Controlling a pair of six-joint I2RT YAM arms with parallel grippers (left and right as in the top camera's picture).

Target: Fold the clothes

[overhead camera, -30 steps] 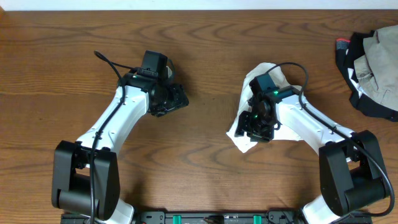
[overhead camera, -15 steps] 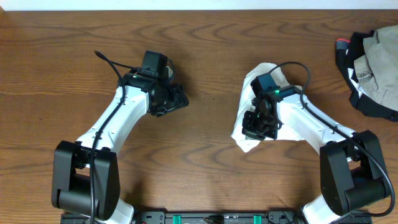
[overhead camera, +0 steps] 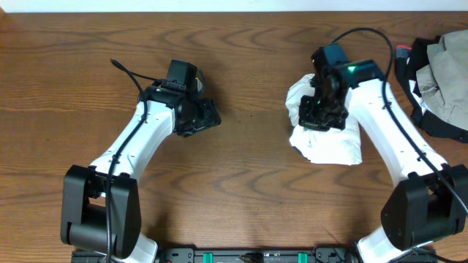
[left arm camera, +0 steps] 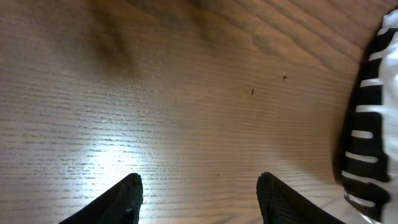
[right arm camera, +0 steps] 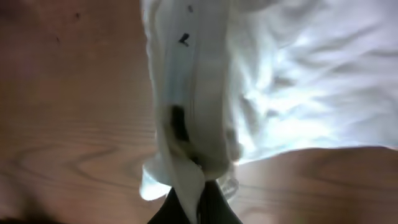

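My right pincer point(overhead camera: 322, 117) is pinched closed on a doubled edge of the clothes point(overhead camera: 329, 142). In the wrist view a thick white fold runs straight down into my fingertips point(right arm camera: 198, 198), with the rest of the cloth spreading away to one side. The garment lies bunched on the worktop point(overhead camera: 248, 73) right of centre, partly under my right arm and well apart from the heap of darker clothing point(overhead camera: 439, 80) at the far right edge. My left pincer point(left arm camera: 199, 193) stands moderately wide over bare wood, holding nothing and well away from the white cloth.

I judge this fabric to be thin, light and entirely limp. It creases wherever it lands and will not hold a line by itself. A single pinch like mine drags the cloth into a rope rather than carrying a flat panel, and whatever is not held will trail and slump. It looks dry and a little grippy on the wood, not slippery, so a hard tug might bunch it further.

The best places to hold are the edges and corners — a hem or a seam, where the cloth is doubled and gives the fingers some body. With a second hold from my left side on the opposite corner I could stretch a straight edge between the two pincers; pinching loose fabric in the middle would only gather more wrinkles.
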